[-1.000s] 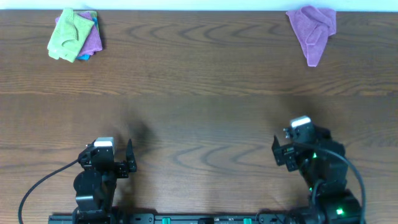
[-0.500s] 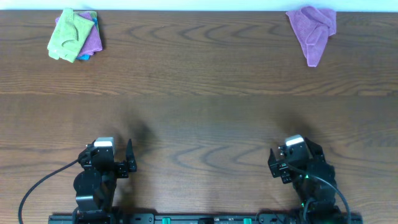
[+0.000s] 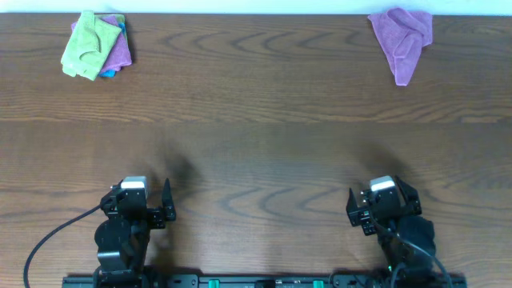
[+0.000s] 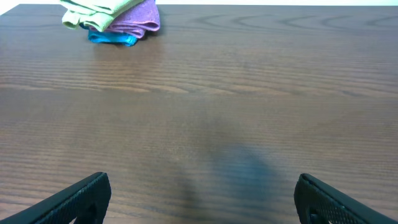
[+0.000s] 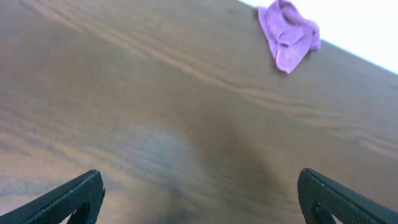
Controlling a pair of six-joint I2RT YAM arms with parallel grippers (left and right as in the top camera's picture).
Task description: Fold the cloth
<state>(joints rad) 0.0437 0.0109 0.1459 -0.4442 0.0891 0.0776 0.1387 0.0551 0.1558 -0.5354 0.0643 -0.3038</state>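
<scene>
Overhead: cloth point(image 3: 86, 44) sits folded atop a purple cloth point(image 3: 118, 50) and blue cloth point(image 3: 106, 74) at the far-left corner, well apart from both arms | you'd best pinch only its top green edge; leave the pile | left gripper point(image 3: 166, 204) and right gripper point(image 3: 353, 210) parked low at the near edge, jaws spread, empty

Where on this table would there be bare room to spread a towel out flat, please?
The whole middle of the table is bare wood, from the cloth stack at the far left corner across to the crumpled purple cloth at the far right, and down to the left pincer and right pincer at the near edge. Only those two far corners are occupied.
</scene>
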